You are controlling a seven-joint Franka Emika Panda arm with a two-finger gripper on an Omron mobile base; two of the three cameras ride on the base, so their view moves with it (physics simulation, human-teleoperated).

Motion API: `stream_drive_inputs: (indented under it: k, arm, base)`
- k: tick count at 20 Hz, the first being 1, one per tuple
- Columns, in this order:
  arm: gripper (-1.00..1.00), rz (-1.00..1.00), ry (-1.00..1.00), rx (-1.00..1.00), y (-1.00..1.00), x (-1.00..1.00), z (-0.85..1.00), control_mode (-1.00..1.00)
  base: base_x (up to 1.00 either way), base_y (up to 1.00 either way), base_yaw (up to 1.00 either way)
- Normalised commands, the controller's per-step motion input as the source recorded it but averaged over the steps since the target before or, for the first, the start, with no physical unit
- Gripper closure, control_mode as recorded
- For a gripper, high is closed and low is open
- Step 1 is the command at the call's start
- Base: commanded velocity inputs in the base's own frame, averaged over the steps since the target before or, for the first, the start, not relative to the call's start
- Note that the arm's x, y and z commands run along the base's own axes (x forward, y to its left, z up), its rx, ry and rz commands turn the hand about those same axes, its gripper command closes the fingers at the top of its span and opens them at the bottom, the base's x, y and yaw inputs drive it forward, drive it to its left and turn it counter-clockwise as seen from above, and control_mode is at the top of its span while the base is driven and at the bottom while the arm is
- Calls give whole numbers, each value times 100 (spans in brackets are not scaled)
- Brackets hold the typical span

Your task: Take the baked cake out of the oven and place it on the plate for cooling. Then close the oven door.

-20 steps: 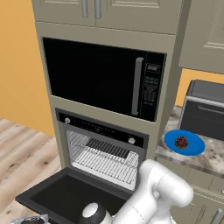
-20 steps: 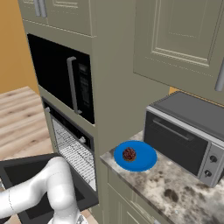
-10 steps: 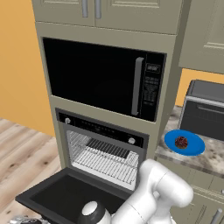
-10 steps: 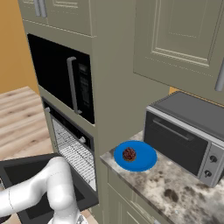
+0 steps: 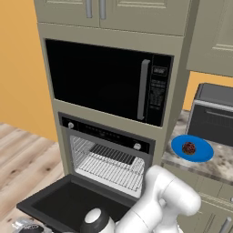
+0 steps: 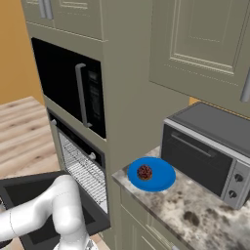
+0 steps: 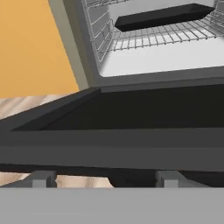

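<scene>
The baked cake (image 5: 188,148) (image 6: 144,172) lies on the blue plate (image 5: 203,154) (image 6: 164,178) on the counter right of the oven (image 5: 104,133). The oven door (image 5: 63,205) (image 6: 24,195) (image 7: 131,113) hangs fully open and lies flat, its handle (image 7: 109,151) running along the front edge. My gripper (image 7: 105,179) sits low at that front edge, just below the handle. Its fingertips (image 7: 41,178) stand wide apart, open, with nothing between them. Wire racks (image 5: 109,166) and a black tray (image 7: 162,15) show inside the oven.
A black microwave (image 5: 100,79) sits above the oven. A silver toaster oven (image 5: 214,116) (image 6: 210,146) stands on the speckled counter (image 6: 195,215) behind the plate. Wooden floor (image 5: 22,150) lies left of the door, with an orange wall behind it.
</scene>
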Motion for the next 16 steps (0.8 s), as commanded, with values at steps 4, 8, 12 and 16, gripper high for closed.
stream_drive_inputs:
  k: [4,8,12,16]
  arm:
    - [-100,-34,-22,-26,-39,0,-100,-100]
    - [-100,-29,-20,-30,-44,0,-100,-100]
    - [-100,-25,-16,-33,-33,0,-98,-100]
    - [-100,-21,-9,-29,21,-4,-88,-100]
  base:
    - [0,0,0]
    - [0,0,0]
    - [0,0,0]
    - [0,0,0]
